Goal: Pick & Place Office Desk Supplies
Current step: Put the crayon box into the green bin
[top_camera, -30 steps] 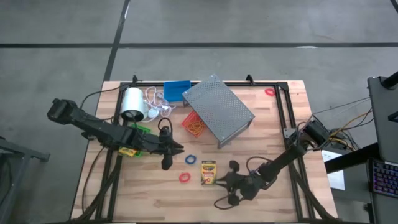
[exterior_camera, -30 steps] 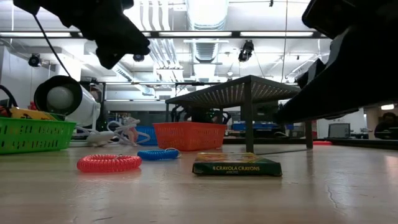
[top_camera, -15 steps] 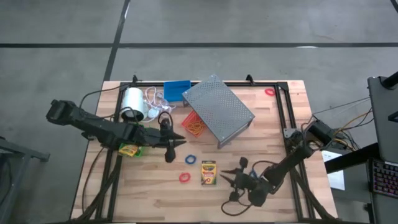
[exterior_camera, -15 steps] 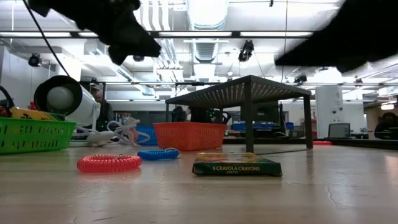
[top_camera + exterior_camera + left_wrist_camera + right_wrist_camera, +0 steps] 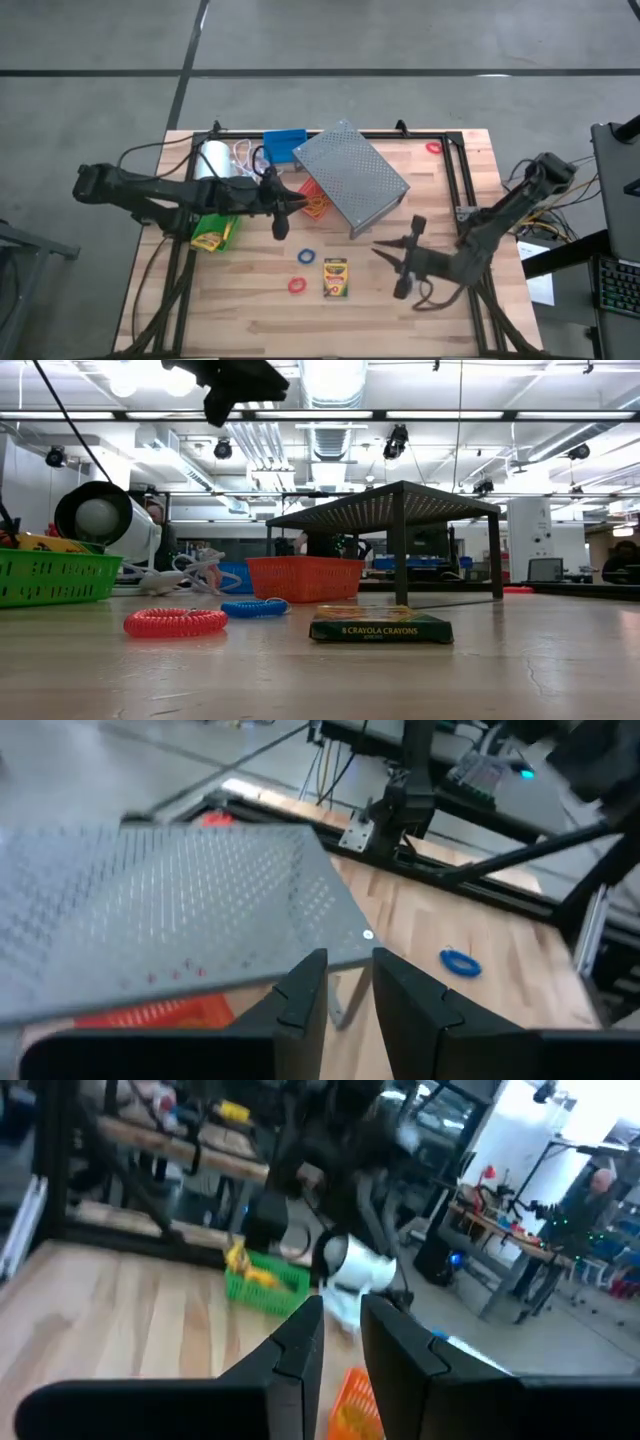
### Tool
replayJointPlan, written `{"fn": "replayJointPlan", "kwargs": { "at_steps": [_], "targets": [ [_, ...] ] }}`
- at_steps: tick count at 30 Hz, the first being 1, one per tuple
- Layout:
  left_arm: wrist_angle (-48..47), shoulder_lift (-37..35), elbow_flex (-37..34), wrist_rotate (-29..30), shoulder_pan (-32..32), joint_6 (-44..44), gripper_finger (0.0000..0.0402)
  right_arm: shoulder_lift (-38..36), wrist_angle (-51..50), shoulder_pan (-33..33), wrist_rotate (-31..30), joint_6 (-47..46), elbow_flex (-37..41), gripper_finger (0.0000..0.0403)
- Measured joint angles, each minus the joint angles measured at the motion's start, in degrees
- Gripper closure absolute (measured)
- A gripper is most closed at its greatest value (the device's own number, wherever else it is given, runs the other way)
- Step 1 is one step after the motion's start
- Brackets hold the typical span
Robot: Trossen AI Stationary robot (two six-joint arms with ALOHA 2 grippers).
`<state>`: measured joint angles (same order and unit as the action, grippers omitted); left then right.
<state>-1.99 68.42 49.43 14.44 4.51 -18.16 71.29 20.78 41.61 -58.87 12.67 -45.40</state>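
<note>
While both arms hang clear above the table in the high view, the left gripper and right gripper carry nothing, fingers slightly parted. Low view: the crayon box lies flat beside the red band, probably awaiting pickup. Wrist views show narrow empty gaps.

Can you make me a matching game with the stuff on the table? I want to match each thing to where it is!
Things:
1. crayon box
2. green bin
3. red-orange bin
4. blue bin

Places:
A. partly under the grey metal rack
B. at the far edge of the table, next to the white desk lamp
C. lying flat between the red ring and the right gripper
D. near the table's left side, with a yellow box inside

Pairs: 1-C, 2-D, 3-A, 4-B
</note>
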Motion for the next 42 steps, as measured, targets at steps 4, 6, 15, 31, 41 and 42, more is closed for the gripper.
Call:
{"fn": "replayJointPlan", "kwargs": {
  "at_steps": [4,6,15,31,41,42],
  "targets": [
    [-0.4,0.0,-1.4,0.1,0.0,-4.4,0.0315,0.8,-5.4,0.8,0.0,-5.0,-2.7,0.0335],
    [-0.6,0.0,-1.8,0.3,0.0,-4.0,0.0315,3.6,-7.7,1.9,-0.7,-6.7,-3.8,0.0335],
    [-1.9,0.0,-3.0,0.5,-0.1,-3.7,0.0315,26.7,-8.4,7.0,-14.0,-19.8,-17.2,0.0335],
    [-3.5,2.4,-3.5,-6.0,-0.6,-1.2,0.0316,49.7,-55.8,5.0,0.0,-80.4,-32.9,0.0335],
    [-2.4,9.1,-4.6,-14.7,-6.3,-1.0,0.0316,53.2,-55.6,4.5,1.0,-86.8,-33.7,0.0335],
    [-1.8,9.9,-4.5,-14.8,-6.7,-1.0,0.0316,53.1,-55.5,4.4,1.1,-86.1,-33.6,0.0335]
  ]
}}
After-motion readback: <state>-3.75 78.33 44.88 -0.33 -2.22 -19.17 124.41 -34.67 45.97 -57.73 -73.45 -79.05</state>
